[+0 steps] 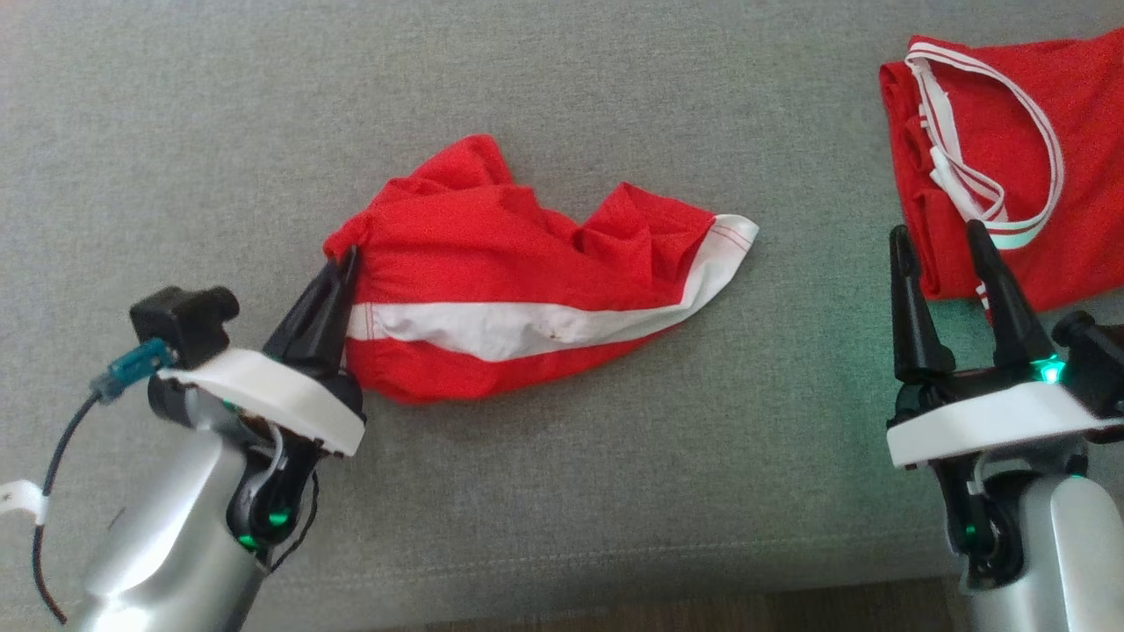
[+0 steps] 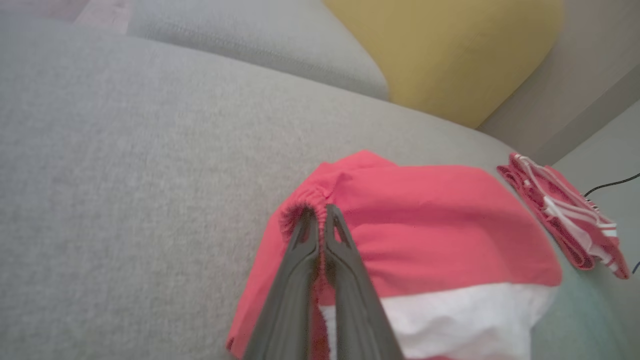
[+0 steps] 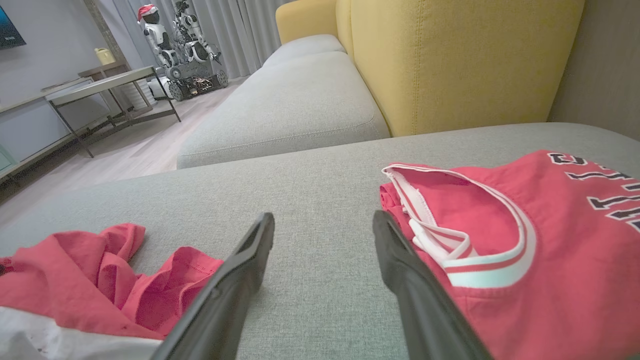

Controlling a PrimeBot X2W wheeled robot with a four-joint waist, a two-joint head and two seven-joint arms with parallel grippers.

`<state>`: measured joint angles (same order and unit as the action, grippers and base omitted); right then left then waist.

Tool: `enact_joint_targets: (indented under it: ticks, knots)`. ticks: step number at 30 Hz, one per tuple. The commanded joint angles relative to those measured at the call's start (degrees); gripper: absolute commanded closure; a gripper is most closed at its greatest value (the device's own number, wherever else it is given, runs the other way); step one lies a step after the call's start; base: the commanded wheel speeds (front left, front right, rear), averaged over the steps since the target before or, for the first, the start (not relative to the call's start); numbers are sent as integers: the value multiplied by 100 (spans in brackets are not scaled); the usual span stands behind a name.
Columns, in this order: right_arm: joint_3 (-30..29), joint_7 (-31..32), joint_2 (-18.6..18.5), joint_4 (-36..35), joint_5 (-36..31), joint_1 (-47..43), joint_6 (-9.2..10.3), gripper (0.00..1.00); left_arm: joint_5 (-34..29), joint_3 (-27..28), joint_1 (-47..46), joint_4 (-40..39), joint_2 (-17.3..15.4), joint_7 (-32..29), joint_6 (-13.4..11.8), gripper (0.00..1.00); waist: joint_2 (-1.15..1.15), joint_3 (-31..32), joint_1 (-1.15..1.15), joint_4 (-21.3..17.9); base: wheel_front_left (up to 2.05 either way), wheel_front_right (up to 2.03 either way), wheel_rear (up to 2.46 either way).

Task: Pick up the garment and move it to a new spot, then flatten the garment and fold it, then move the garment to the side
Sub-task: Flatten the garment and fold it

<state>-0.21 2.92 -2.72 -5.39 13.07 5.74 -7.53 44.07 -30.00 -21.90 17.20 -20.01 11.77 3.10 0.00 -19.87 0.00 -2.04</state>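
- The sofa seat (image 1: pixel 219 132) is soft grey cloth. Dragging the garment across it rather than lifting it clear would probably bunch the cloth further and make flattening harder.
- The red garment with the white band (image 1: pixel 509 263) lies crumpled in the middle of the seat, held at one end only. Raised from that single pinch it would likely hang in a rope and land twisted. It could also slip free if the pinch has caught only the gathered edge.
- The folded red top (image 1: pixel 1089 175) lies at the right of the seat, well apart from the garment. A new spot chosen too far right could lay one piece over the other.
- The left hand (image 1: pixel 347 259) is closed on the garment's left end, its fingers pressed together on the gathered edge. The rest of the cloth spreads away to the right of the fingertips, resting on the seat.
- The right hand (image 1: pixel 937 233) is open and holds nothing. Its fingertips are at the near edge of the folded top, though I cannot tell whether they touch it. They could snag the white trim if the arm swings carelessly. The garment's white-tipped corner lies off to this hand's left, apart from it.
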Motion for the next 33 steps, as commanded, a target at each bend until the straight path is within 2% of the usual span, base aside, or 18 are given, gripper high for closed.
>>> enact_joint_targets:
  ticks: [1,2,3,4,7,12,17,22,28,33]
  knots:
    - [134,-61,-16,-170,32,182,4,0,27,192,-208,23,-108,78,71,100,0,-17,0,-8,0,0,0]
    - [127,-70,-16,-165,33,186,4,0,24,180,-204,103,-94,103,101,86,0,-20,0,0,0,0,0]
    - [117,-76,-16,-161,31,190,4,0,9,175,-195,162,-85,129,116,50,0,-20,0,14,0,0,0]
    - [111,-81,-16,-158,24,199,4,0,-27,168,-181,199,-82,155,119,0,0,-18,0,31,0,0,0]
    - [113,-81,-16,-160,-17,227,4,0,-241,173,-107,164,-87,240,25,0,0,18,0,114,0,0,0]
    - [74,-20,-16,-186,-114,238,4,0,-634,402,173,-199,-121,311,-339,0,0,155,0,291,0,0,0]
    - [50,78,-16,-242,-237,232,4,0,-1198,960,478,-933,-125,320,-761,0,0,308,0,480,0,0,0]
    - [68,146,-16,-254,-329,212,4,0,-1691,1346,795,-1491,-75,321,-998,0,0,471,0,598,0,0,0]
    - [57,246,-16,-258,-409,88,4,0,-2008,1434,1264,-1781,-126,322,-1009,0,0,722,0,657,0,0,0]
    - [17,291,-16,-297,-395,-34,4,0,-2009,1392,1457,-1763,-180,301,-1004,0,0,860,0,637,0,0,0]
